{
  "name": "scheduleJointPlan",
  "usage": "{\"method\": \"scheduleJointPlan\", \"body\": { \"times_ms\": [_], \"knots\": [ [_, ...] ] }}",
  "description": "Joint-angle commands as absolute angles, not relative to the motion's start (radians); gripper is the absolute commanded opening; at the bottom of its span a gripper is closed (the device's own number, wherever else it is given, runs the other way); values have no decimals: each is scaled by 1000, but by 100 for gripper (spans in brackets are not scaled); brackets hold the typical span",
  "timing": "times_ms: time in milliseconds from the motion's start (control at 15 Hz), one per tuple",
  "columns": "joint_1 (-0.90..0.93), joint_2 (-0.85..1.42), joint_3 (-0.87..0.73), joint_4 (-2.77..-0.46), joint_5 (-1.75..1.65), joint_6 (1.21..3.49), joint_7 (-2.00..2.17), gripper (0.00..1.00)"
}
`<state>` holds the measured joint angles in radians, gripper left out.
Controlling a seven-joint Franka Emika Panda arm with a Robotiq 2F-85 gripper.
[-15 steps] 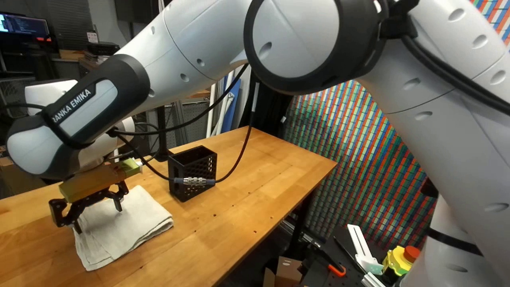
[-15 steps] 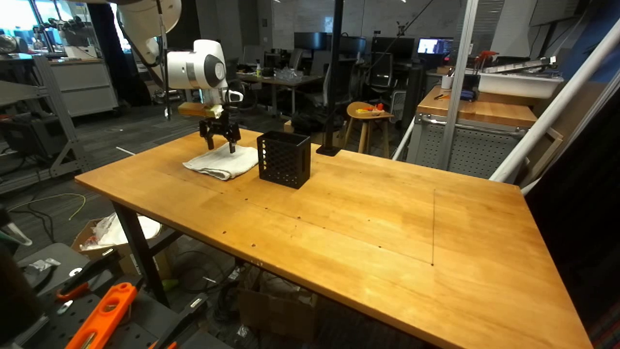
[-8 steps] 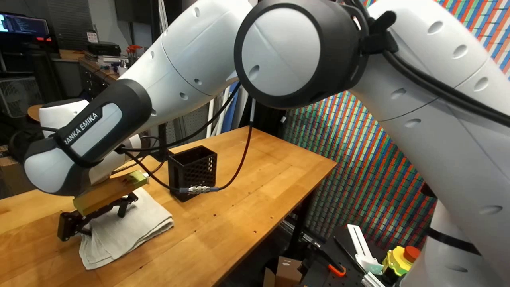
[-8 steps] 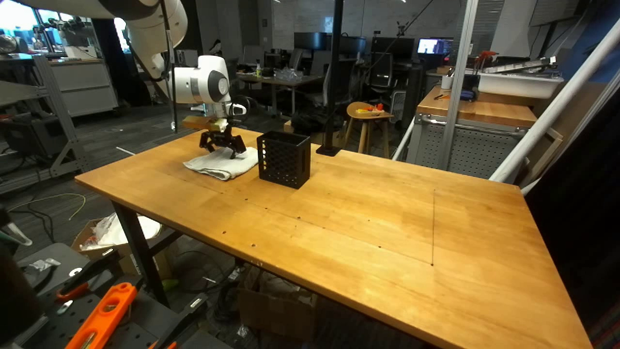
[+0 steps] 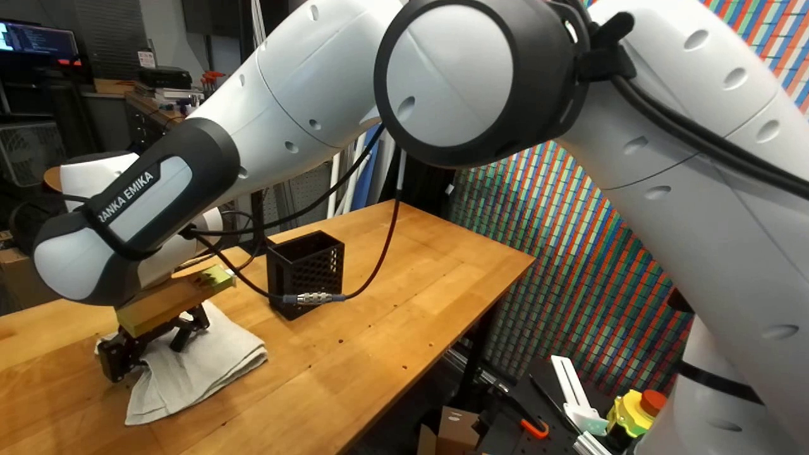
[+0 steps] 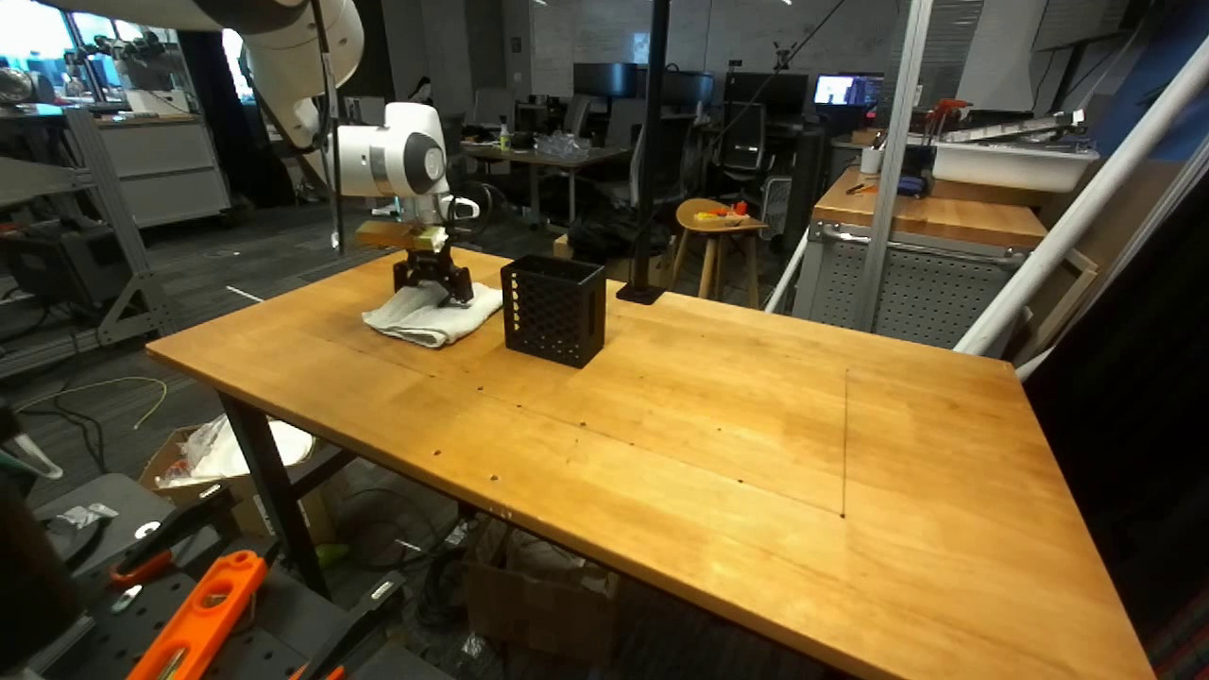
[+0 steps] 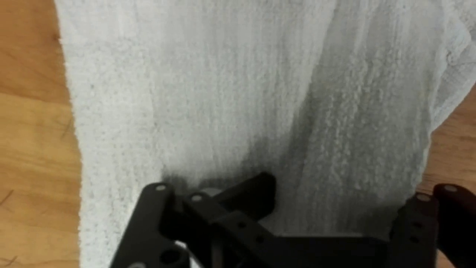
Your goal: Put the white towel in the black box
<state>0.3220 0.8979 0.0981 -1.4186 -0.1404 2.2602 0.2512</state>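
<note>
White towel (image 5: 208, 360) lies directly beneath the gripper (image 5: 149, 357).

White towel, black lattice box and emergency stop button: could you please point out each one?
White towel (image 7: 238, 93): in the wrist view, on its upper surface.
Black lattice box (image 6: 544, 316): in an exterior view, on its broad perforated wall.
Emergency stop button (image 5: 653, 402): in an exterior view, on its red cap.

Arm (image 5: 303, 69): looms close across an exterior view angled downward.
Table (image 6: 756, 416): nearly whole in an exterior view from above, facing desks (image 6: 486, 152).
Towel (image 7: 223, 89): fills most of the wrist view from close above.
Box (image 6: 586, 316): shared by both exterior views.
</note>
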Motion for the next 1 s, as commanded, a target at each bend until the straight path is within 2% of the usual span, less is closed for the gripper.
{"method": "scheduleJointPlan", "body": {
  "times_ms": [0, 67, 267, 933],
  "knots": [
    [306, 824, 98, -1483, -122, 2264, 196, 10],
    [298, 804, 97, -1498, -122, 2262, 187, 7],
    [273, 744, 91, -1550, -124, 2262, 163, 10],
    [173, 460, 29, -1722, -129, 2187, 173, 11]
  ]
}}
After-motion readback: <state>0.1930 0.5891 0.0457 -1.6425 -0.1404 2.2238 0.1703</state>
